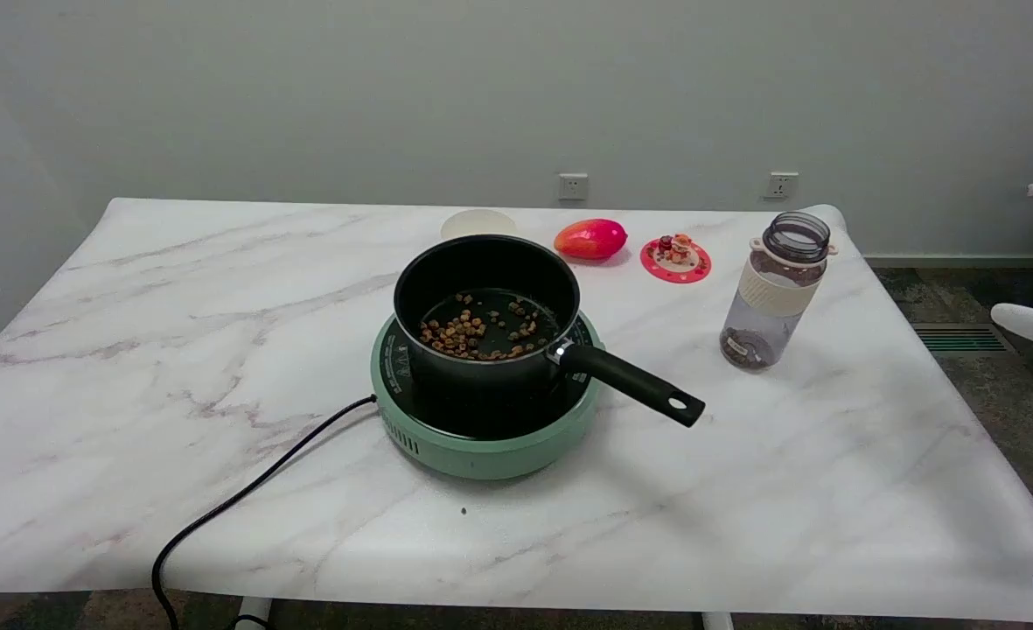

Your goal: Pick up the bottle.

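Note:
The bottle [775, 291] is a clear, open-topped plastic one with a cream band round its upper part and a little dark matter at its bottom. It stands upright on the right side of the marble table [131, 350], to the right of the pan's handle. My right hand is out of the picture; nothing touches the bottle.
A black saucepan [486, 308] with brown bits inside sits on a green hotplate [481, 437]; its handle [634, 383] points to the front right. Behind lie a red fruit [591, 239], a red coaster [675, 259] and a pale lid [478, 224]. A black cord [245, 499] runs off the front edge.

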Robot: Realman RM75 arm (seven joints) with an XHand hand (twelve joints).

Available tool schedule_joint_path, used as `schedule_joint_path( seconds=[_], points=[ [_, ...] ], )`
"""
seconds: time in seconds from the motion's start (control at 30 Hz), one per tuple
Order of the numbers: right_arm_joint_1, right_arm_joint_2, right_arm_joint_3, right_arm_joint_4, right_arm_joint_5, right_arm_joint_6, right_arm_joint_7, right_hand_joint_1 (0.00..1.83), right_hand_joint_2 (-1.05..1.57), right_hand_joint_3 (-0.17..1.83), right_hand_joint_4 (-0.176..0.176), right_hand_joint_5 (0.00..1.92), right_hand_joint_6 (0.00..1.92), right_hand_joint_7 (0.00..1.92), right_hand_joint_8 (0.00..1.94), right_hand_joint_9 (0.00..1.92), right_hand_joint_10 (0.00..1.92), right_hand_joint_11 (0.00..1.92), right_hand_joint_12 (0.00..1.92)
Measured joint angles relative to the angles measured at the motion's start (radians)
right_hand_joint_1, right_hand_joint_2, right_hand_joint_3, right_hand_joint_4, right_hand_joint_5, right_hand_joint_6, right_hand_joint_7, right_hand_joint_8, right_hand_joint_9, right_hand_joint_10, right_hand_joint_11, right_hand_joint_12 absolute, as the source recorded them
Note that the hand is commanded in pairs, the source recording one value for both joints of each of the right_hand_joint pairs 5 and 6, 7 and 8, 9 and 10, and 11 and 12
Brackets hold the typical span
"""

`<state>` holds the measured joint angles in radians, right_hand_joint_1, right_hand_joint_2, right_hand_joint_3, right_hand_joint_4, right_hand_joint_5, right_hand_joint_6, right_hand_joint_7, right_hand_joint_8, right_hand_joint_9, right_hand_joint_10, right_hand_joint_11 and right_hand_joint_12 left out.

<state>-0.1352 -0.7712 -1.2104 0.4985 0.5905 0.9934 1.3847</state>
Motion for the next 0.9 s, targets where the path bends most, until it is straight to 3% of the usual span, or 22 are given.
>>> schedule_joint_path(
  seconds=[0.47, 0.67, 0.9],
  points=[
    [-0.015, -0.002, -0.001, 0.019, 0.011, -0.016, -0.013, 1.36, -0.63, 1.16, 0.000, 0.15, 0.15, 0.66, 0.66, 0.60, 0.60, 0.73, 0.73],
    [-0.032, -0.006, -0.005, 0.034, 0.025, -0.016, -0.003, 1.34, -0.86, 1.25, 0.000, 0.14, 0.14, 0.53, 0.53, 0.57, 0.57, 0.68, 0.68],
    [-0.043, -0.010, -0.049, 0.059, 0.032, -0.016, 0.062, 1.33, -0.92, 1.16, 0.000, 0.08, 0.08, 0.49, 0.49, 0.54, 0.54, 0.65, 0.65]
  ],
)
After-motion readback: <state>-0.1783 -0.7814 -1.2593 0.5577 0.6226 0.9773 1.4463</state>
